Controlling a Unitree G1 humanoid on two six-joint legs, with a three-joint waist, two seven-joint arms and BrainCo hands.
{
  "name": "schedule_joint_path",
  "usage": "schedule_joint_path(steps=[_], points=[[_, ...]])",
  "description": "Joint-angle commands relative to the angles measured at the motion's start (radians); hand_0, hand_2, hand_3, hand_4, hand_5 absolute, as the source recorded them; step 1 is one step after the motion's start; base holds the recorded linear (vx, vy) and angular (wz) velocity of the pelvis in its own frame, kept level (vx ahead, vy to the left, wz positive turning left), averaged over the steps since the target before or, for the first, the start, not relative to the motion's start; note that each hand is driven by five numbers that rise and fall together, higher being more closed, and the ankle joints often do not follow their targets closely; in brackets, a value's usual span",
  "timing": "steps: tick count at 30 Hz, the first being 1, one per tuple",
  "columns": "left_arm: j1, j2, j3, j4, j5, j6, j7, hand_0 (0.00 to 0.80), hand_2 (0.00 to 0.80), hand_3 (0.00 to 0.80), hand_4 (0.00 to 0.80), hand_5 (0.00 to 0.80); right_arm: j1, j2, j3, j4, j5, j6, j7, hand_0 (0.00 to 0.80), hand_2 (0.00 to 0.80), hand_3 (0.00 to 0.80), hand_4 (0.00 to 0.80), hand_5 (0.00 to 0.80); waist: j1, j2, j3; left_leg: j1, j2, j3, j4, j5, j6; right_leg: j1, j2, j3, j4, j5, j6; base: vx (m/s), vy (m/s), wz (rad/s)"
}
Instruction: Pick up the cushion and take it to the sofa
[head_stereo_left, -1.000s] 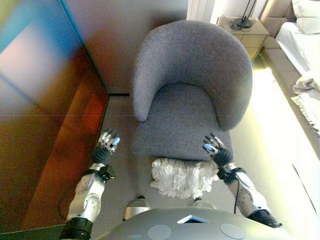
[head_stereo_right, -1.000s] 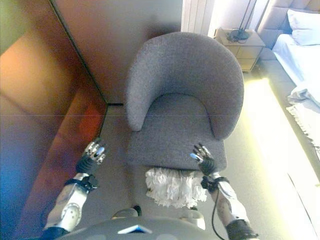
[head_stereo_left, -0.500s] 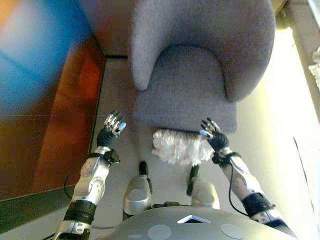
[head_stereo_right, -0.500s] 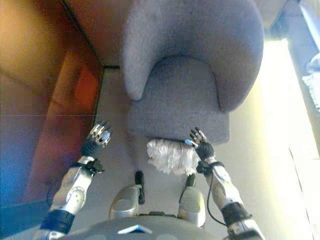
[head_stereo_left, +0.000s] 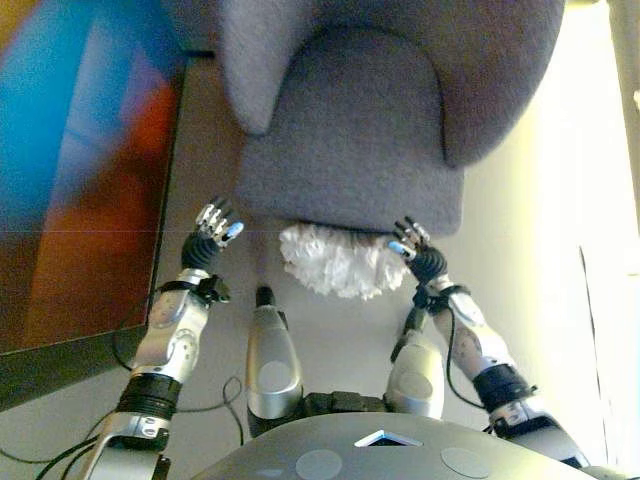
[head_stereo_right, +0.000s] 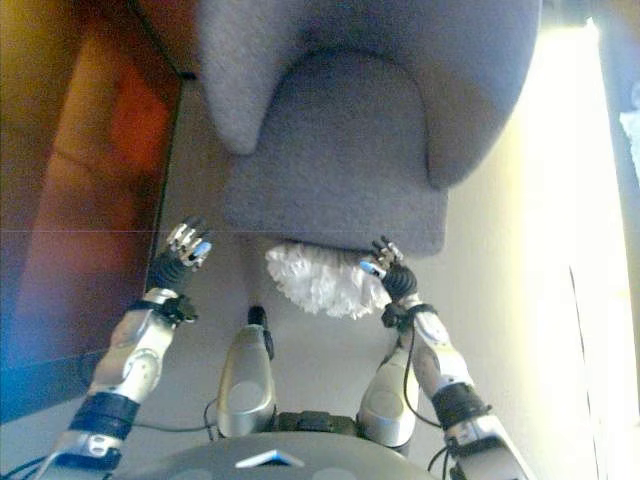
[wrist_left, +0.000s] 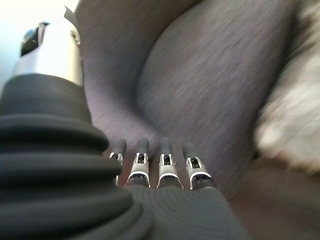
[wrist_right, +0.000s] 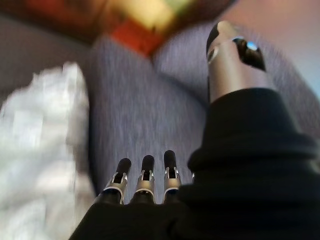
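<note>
The left hand (head_stereo_left: 212, 235) is held up with its fingers (wrist_left: 165, 162) straight and loosely spread, nothing between them; ahead of the fingertips lies the left front corner of the grey upholstered tub armchair (head_stereo_left: 350, 150), close but apart. Between the 2 hands, on the floor against the chair's front edge, lies the white ruffled fabric cushion (head_stereo_left: 335, 262); it is not lifted. The right hand (head_stereo_left: 415, 250) is raised at the cushion's right end, its fingers (wrist_right: 145, 177) likewise straight and relaxed, holding nothing; whether the fingertips touch the ruffles cannot be told.

The step in hand is judged to be the reach for the cushion. It would be done well if both hands were lowered and brought inward, so that the cushion is pressed between the 2 palms from its left and right ends. The left hand has the longer way to go, since the cushion lies well to the right of its fingers. The ruffled cloth looks soft and yielding, so a firm squeeze low on the body of the cushion is called for, not a pinch of the frills. The chair's front edge overhangs close above the cushion and could be caught by the fingertips.

To the left of the left fingers a glossy reddish-brown wooden panel (head_stereo_left: 90, 200) is seen; beneath everything lies a pale grey-beige floor (head_stereo_left: 340, 330), brightly sunlit to the right of the right fingers.
</note>
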Motion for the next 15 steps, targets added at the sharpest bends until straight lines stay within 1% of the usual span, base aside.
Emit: schedule_joint_path(steps=[1, 3, 4, 8, 11, 14, 15], points=[[-0.057, 0.061, 0.022, -0.040, -0.033, -0.095, 0.013, 0.000, 0.000, 0.000, 0.000, 0.000, -0.023, 0.026, -0.033, -0.063, -0.050, -0.048, -0.015, 0.000, 0.000, 0.000, 0.000, 0.000, 0.011, -0.055, 0.033, -0.050, -0.019, 0.006, 0.055, -0.027, 0.001, -0.022, -0.103, 0.031, 0.012, 0.035, 0.019, -0.064, -0.033, 0.01], [-0.092, 0.052, -0.001, -0.007, -0.026, -0.115, 0.027, 0.000, 0.000, 0.000, 0.000, 0.000, -0.068, -0.006, -0.046, -0.025, -0.079, -0.062, -0.050, 0.000, 0.000, 0.000, 0.000, 0.000, 0.005, -0.044, 0.058, -0.086, -0.029, -0.006, 0.054, -0.016, -0.003, -0.091, -0.107, 0.057, 0.053, 0.027, 0.019, -0.124, -0.018, 0.10], [-0.126, 0.048, -0.020, 0.023, -0.015, -0.120, 0.034, 0.000, 0.000, 0.000, 0.000, 0.000, -0.113, -0.033, -0.053, 0.006, -0.098, -0.057, -0.085, 0.000, 0.000, 0.000, 0.000, 0.000, 0.000, -0.037, 0.074, -0.109, -0.038, -0.010, 0.057, -0.010, -0.003, -0.136, -0.109, 0.073, 0.084, 0.023, 0.018, -0.139, 0.001, 0.09], [-0.241, 0.043, -0.059, 0.115, 0.003, -0.120, 0.054, 0.000, 0.000, 0.000, 0.000, 0.000, -0.253, -0.095, -0.071, 0.125, -0.078, -0.037, -0.152, 0.000, 0.000, 0.000, 0.000, 0.000, -0.019, -0.014, 0.114, -0.222, -0.052, -0.023, 0.122, -0.025, -0.003, -0.285, -0.111, 0.125, 0.175, 0.013, 0.010, -0.126, 0.012, 0.09], [-0.335, 0.033, -0.086, 0.189, 0.009, -0.119, 0.098, 0.000, 0.000, 0.000, 0.000, 0.000, -0.365, -0.129, -0.070, 0.229, -0.054, -0.022, -0.169, 0.000, 0.000, 0.000, 0.000, 0.000, -0.030, 0.004, 0.114, -0.345, -0.052, -0.035, 0.181, -0.040, 0.000, -0.420, -0.110, 0.161, 0.232, 0.011, 0.007, -0.124, 0.032, 0.01], [-0.422, 0.033, -0.105, 0.272, -0.001, -0.145, 0.148, 0.000, 0.000, 0.000, 0.000, 0.000, -0.465, -0.167, -0.053, 0.325, -0.063, -0.034, -0.147, 0.000, 0.000, 0.000, 0.000, 0.000, -0.035, 0.019, 0.114, -0.443, -0.054, -0.043, 0.226, -0.048, 0.003, -0.523, -0.105, 0.186, 0.281, 0.007, 0.004, -0.086, 0.040, -0.06], [-0.438, 0.036, -0.106, 0.297, -0.006, -0.153, 0.164, 0.000, 0.000, 0.000, 0.000, 0.000, -0.486, -0.177, -0.045, 0.349, -0.068, -0.036, -0.143, 0.000, 0.000, 0.000, 0.000, 0.000, -0.035, 0.025, 0.114, -0.452, -0.050, -0.044, 0.255, -0.082, -0.004, -0.536, -0.101, 0.196, 0.312, -0.023, 0.013, -0.011, 0.010, -0.09]])
